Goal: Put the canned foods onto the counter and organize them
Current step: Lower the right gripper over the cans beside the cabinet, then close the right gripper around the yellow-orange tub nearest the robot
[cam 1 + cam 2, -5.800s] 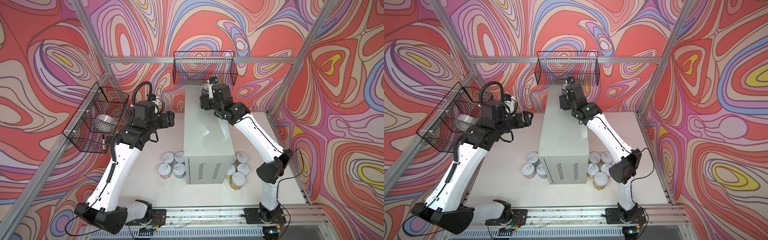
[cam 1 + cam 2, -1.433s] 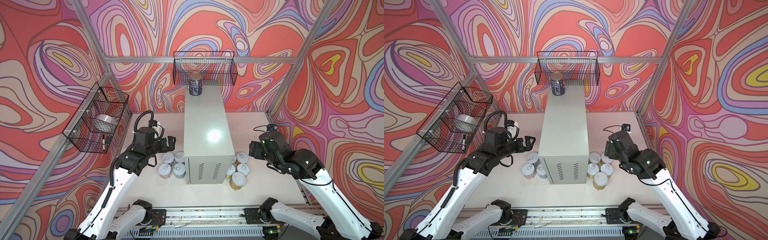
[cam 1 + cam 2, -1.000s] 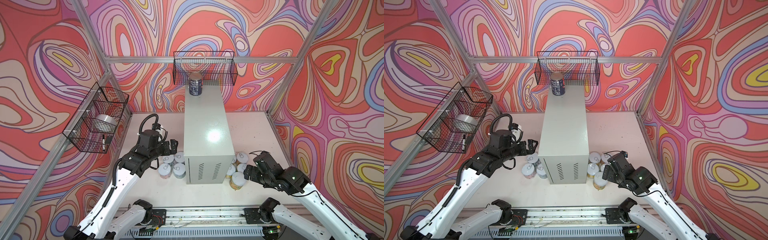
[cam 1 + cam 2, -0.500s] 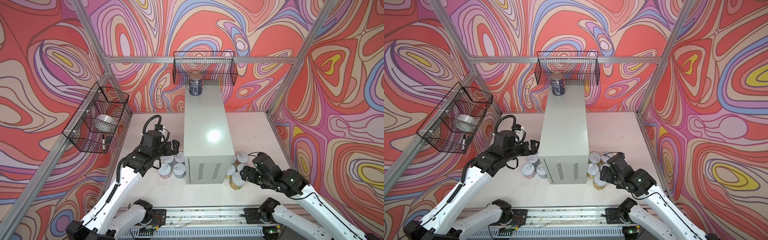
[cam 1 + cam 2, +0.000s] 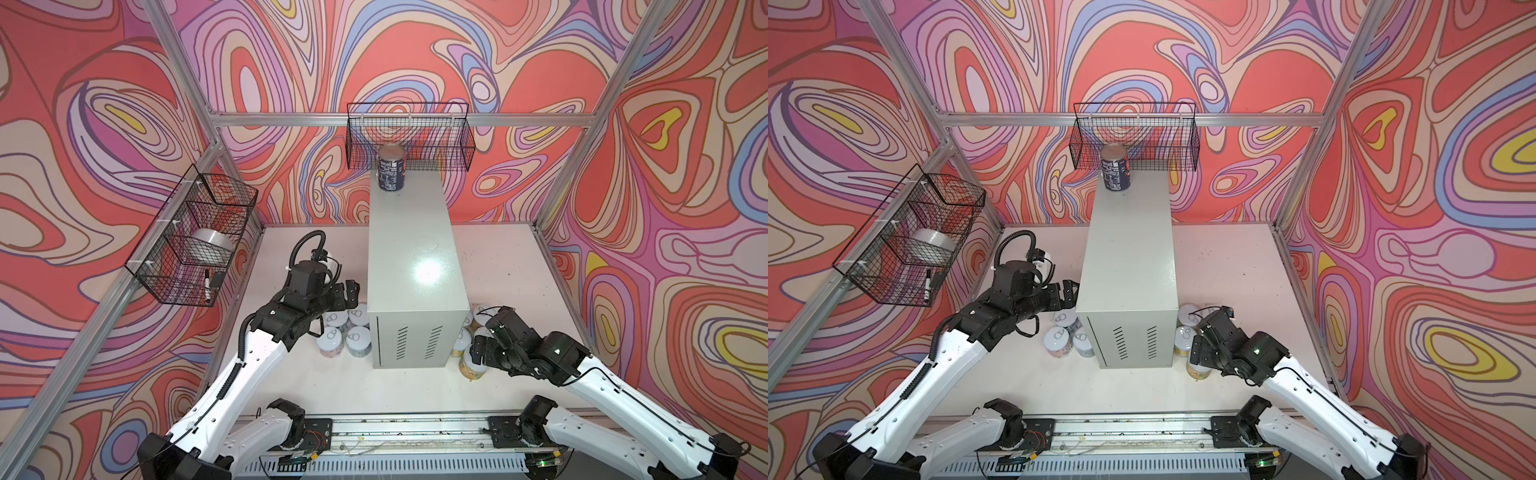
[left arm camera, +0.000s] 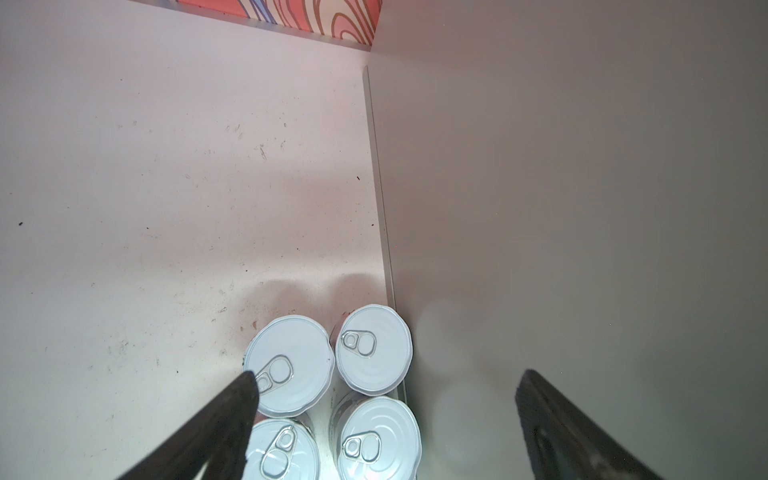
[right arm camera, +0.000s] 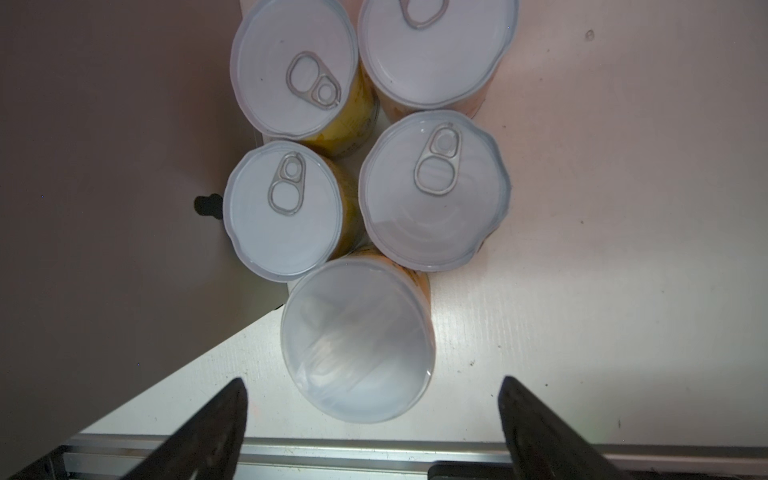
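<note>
The grey counter (image 5: 415, 266) (image 5: 1129, 257) stands mid-table, with a dark navy can (image 5: 390, 168) (image 5: 1115, 168) upright at its far end. Several canned foods (image 5: 330, 340) (image 6: 289, 365) cluster against its left side. My left gripper (image 5: 347, 293) (image 6: 386, 378) hovers open above them, next to the counter wall (image 6: 582, 208), holding nothing. Several more cans (image 5: 471, 368) (image 7: 284, 208) sit against its right side. My right gripper (image 5: 478, 353) (image 7: 372, 384) is open just in front of the nearest one, a yellow-orange can with a clear lid (image 7: 357, 336).
A black wire basket (image 5: 409, 137) hangs on the back wall just behind the navy can. A second wire basket (image 5: 195, 232) on the left wall holds a silver tape roll (image 5: 208, 245) and a marker. An aluminium rail (image 5: 395, 428) runs along the table's front edge.
The right arm left the navy can on the counter's far end and came down to the right-hand cans. The left gripper lowered and moved in over the left-hand cans. The left stayed open; the right opened wider, letting go of the navy can.
</note>
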